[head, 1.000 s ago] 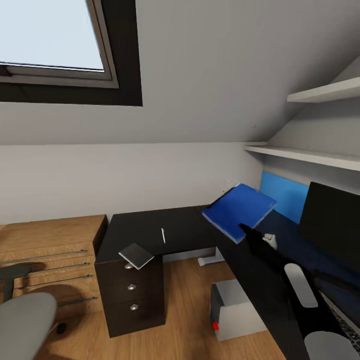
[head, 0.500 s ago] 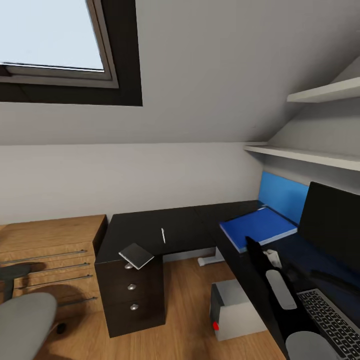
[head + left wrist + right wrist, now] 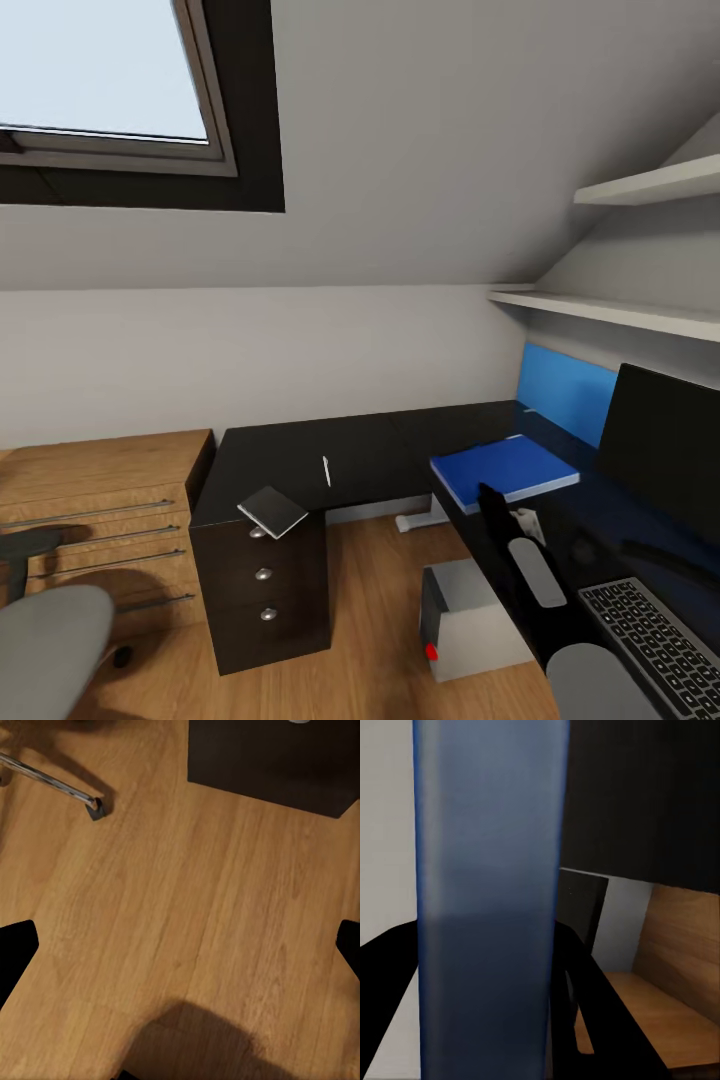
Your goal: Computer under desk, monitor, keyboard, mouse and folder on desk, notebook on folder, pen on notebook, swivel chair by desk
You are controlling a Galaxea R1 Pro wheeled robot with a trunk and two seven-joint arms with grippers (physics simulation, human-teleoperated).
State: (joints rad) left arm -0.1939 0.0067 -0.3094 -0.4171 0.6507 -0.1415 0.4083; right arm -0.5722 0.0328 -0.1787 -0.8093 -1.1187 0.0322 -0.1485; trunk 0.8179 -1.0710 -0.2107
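Note:
The blue folder (image 3: 505,468) lies flat on the black desk (image 3: 350,455), left of the monitor (image 3: 665,450). My right gripper (image 3: 492,502) is at its near edge; in the right wrist view its fingers (image 3: 585,997) flank the folder (image 3: 487,907), shut on it. The keyboard (image 3: 650,630) lies in front of the monitor. The grey notebook (image 3: 273,511) juts over the desk corner, with the pen (image 3: 326,470) behind it. The computer (image 3: 470,620) stands on the floor under the desk. The swivel chair (image 3: 45,640) is at lower left. My left gripper (image 3: 180,952) hangs open over the floor. The mouse is faintly visible on the desk between the folder and the keyboard.
A dark drawer unit (image 3: 265,585) sits under the desk corner. A light-wood cabinet (image 3: 100,500) stands to its left. White shelves (image 3: 620,312) and a blue wall panel (image 3: 565,395) are behind the desk. A chair base leg (image 3: 52,781) crosses the wood floor.
The folder, held up tilted a second ago, has come down flat onto the desk. My right arm has drawn back toward me, uncovering the keyboard.

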